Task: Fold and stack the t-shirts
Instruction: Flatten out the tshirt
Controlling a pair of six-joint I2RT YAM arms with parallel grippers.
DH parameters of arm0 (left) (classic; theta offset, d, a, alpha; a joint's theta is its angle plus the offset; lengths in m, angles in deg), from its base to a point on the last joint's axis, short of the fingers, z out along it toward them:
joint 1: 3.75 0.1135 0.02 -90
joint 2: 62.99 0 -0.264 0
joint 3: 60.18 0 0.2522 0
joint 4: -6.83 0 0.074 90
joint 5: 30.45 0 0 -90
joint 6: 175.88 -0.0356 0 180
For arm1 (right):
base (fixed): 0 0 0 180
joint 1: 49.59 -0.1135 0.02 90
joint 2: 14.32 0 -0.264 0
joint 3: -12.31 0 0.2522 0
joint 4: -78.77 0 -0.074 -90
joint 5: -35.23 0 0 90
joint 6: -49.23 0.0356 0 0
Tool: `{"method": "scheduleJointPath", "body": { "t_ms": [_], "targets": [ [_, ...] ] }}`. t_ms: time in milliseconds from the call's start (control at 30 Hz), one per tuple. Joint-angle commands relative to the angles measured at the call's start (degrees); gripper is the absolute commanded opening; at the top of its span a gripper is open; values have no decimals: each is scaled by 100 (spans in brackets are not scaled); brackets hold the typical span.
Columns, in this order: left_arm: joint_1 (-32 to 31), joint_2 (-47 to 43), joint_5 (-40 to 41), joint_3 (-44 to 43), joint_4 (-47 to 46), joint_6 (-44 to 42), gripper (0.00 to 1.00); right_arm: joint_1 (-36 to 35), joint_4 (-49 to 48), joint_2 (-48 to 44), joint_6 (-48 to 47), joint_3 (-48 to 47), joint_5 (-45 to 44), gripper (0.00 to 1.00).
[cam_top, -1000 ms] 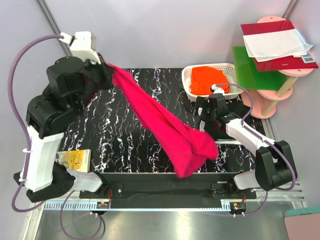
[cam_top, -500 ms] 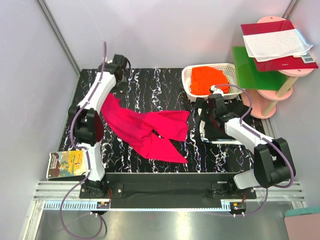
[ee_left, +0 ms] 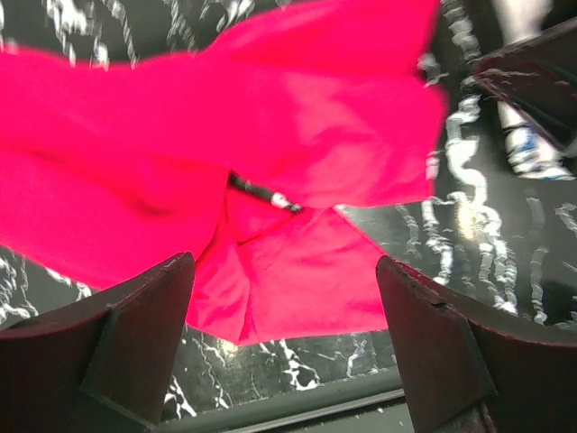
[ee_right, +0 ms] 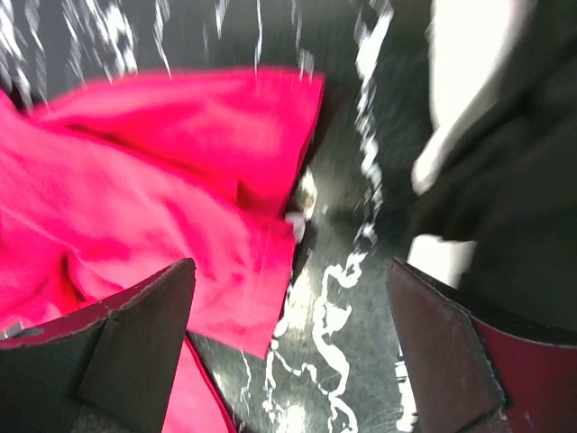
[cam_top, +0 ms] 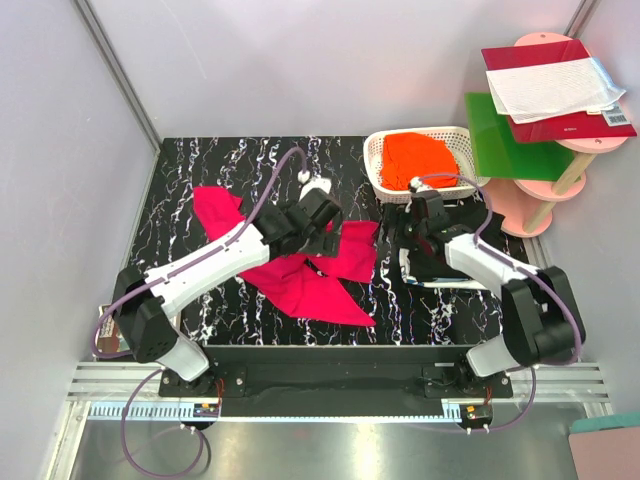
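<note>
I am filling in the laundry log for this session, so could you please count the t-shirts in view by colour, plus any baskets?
Pink t-shirt: 1, crumpled on the table
Orange t-shirt: 1 bundle, in the basket
Black t-shirt: at least 1, folded on the table
White basket: 1
Total: at least 4

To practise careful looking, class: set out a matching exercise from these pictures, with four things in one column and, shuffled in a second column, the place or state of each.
Things
1. crumpled pink cloth t-shirt
2. orange cloth garment
3. left hand
4. flat dark red book

Places or states
A. in the white lattice basket
B. open, over pink cloth
C. lying on the black marbled table
D. atop the round pink stand

Pairs: 1-C, 2-A, 3-B, 4-D.
</note>
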Motion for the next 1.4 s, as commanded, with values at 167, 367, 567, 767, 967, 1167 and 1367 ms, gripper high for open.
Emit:
{"method": "scheduleJointPath", "body": {
  "t_ms": [167, 367, 567, 767, 967, 1167, 1367],
  "targets": [
    [-41, -446, 394, 1387, -149, 815, 89, -547, 286, 704, 170, -42, 1329, 89],
    [-93, -420, 412, 1555, -149, 895, 89, -881, 391, 1091, 381, -147, 1577, 81],
    [-383, -323, 447, 1511, -132, 1026, 89, -1013, 1015, 1407, 416, -630, 1831, 55],
    [-901, -130, 464, 1414, -184, 1176, 89, -1013, 1156, 1215, 293, -1052, 1613, 0],
    [-1693, 195, 536, 1238, -578, 1115, 94, -1005, 1375, 968, -23, -1957, 392, 0],
    [-2115, 1073, 561, 1106, -1122, 1325, 80, -970, 1490, 1109, -217, -3030, -505, 0],
    [-2212, 2215, 157, 870, -1231, 1527, 72, -864, 1674, 1231, -366, -3715, -1191, 0]
  ]
}}
